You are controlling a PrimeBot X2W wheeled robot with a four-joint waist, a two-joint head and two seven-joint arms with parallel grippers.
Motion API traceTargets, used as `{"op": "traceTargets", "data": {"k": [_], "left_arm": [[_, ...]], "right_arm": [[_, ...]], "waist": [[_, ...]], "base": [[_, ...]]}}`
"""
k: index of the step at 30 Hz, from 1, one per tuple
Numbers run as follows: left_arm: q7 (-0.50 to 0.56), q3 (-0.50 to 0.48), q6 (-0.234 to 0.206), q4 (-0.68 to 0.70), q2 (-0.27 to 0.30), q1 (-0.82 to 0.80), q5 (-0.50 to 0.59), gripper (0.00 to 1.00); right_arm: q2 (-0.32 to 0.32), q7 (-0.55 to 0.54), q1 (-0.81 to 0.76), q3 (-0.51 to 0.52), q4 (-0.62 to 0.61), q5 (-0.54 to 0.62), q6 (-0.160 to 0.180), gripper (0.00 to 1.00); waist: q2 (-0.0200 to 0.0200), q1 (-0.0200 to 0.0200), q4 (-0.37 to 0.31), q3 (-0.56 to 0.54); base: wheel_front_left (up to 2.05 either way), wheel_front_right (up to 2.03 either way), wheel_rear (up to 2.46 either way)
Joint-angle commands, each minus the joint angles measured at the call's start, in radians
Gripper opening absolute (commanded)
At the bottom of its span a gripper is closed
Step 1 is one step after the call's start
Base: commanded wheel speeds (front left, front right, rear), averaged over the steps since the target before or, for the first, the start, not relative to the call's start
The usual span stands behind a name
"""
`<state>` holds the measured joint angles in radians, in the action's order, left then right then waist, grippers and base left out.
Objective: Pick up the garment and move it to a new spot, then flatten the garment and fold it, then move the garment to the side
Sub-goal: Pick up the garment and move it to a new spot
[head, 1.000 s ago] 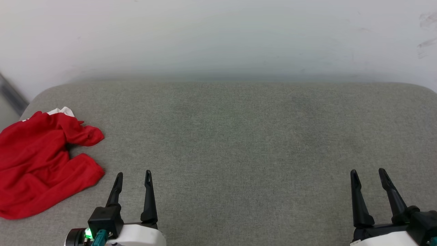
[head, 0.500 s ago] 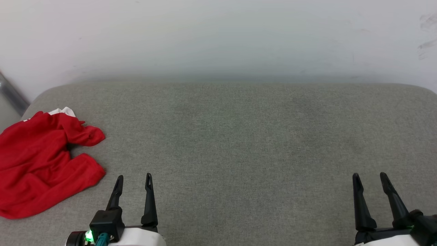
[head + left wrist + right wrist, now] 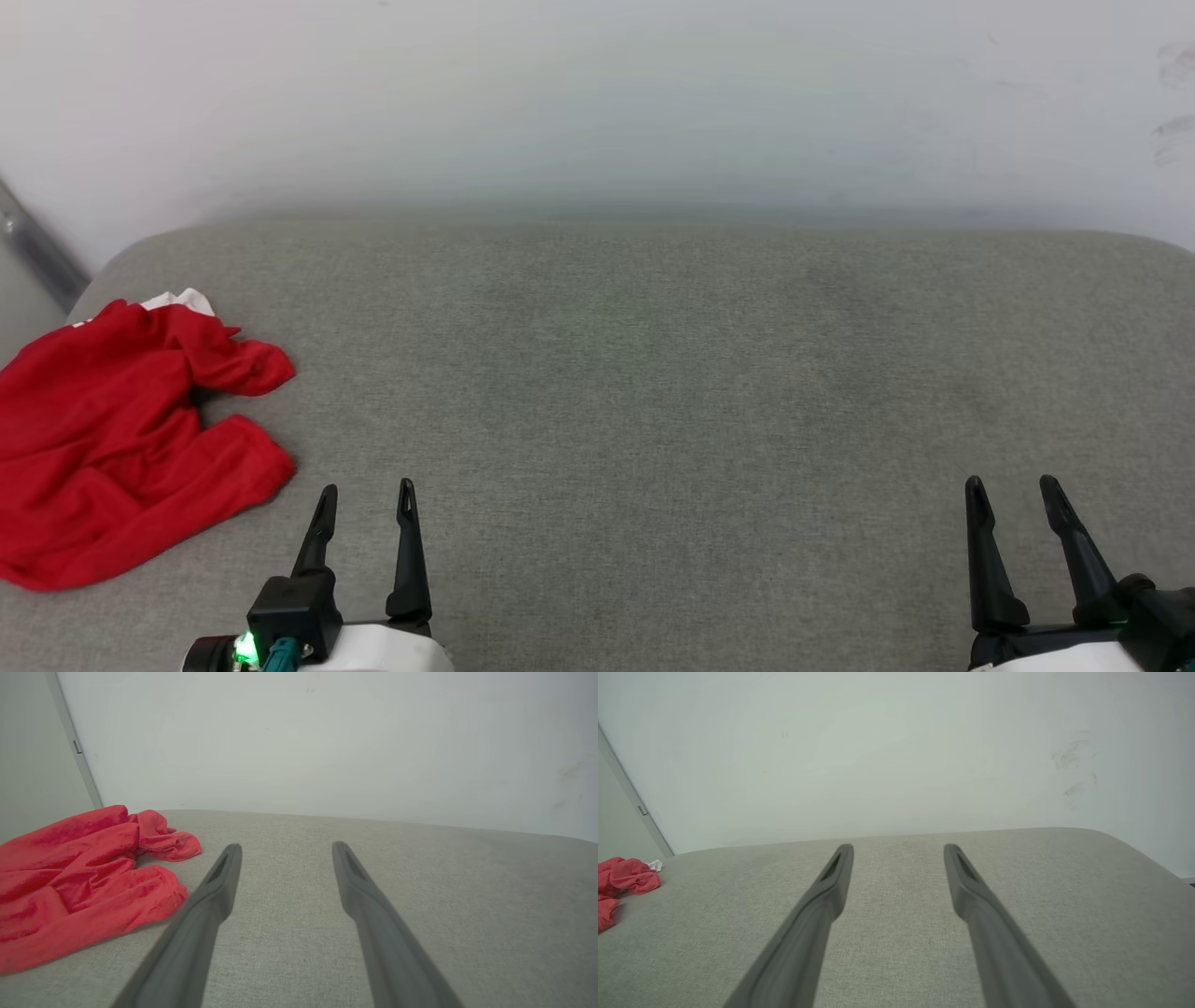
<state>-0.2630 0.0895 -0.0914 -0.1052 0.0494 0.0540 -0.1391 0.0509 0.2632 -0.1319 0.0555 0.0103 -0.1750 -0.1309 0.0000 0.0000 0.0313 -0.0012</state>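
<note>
A shirt (image 3: 131,439) is laid on a cushion (image 3: 653,373), at its nine o'clock edge as seen from the head. The left gripper (image 3: 366,488) is held at seven o'clock, near the shirt's near corner but apart from it. The right gripper (image 3: 1011,482) is held at five o'clock, well apart from the shirt. A wall (image 3: 597,93) is set behind the cushion at twelve o'clock.
</note>
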Motion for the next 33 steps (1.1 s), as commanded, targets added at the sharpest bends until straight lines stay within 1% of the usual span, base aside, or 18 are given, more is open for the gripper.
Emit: {"op": "traceTargets", "data": {"k": [1, 5, 10, 18, 27, 33], "left_arm": [[-0.003, -0.002, -0.004, -0.002, 0.002, -0.003, 0.005, 1.0], [-0.003, -0.008, -0.009, -0.001, 0.002, -0.012, 0.01, 1.0], [-0.003, -0.02, -0.011, 0.0, 0.001, -0.019, 0.01, 1.0], [-0.003, -0.044, -0.014, 0.009, 0.001, -0.031, 0.01, 1.0], [-0.003, -0.083, -0.026, 0.022, 0.001, -0.025, -0.016, 1.0], [-0.003, -0.091, -0.03, 0.027, 0.001, -0.028, -0.025, 1.0]], "right_arm": [[-0.001, 0.003, -0.009, -0.001, -0.003, 0.006, 0.0, 1.0], [-0.001, 0.002, -0.008, -0.004, -0.011, 0.015, 0.0, 1.0], [-0.001, 0.002, -0.007, -0.003, -0.02, 0.024, 0.0, 1.0], [-0.001, 0.002, -0.015, -0.006, -0.029, 0.034, 0.0, 1.0], [-0.001, 0.002, 0.0, -0.012, -0.041, 0.054, 0.0, 1.0], [-0.001, 0.002, 0.001, -0.012, -0.047, 0.064, 0.0, 1.0]], "waist": [[0.0, 0.0, 0.004, 0.0], [0.0, 0.0, 0.031, 0.003], [0.0, 0.0, 0.083, 0.005], [0.0, 0.0, 0.203, 0.012], [0.0, 0.0, 0.336, 0.028], [0.0, 0.0, 0.422, 0.04]], "base": [[0.0, 0.0, 0.0], [0.0, 0.0, 0.0], [0.0, 0.0, 0.0], [0.0, 0.0, 0.0], [0.0, 0.0, 0.0], [0.0, 0.0, 0.0]]}}
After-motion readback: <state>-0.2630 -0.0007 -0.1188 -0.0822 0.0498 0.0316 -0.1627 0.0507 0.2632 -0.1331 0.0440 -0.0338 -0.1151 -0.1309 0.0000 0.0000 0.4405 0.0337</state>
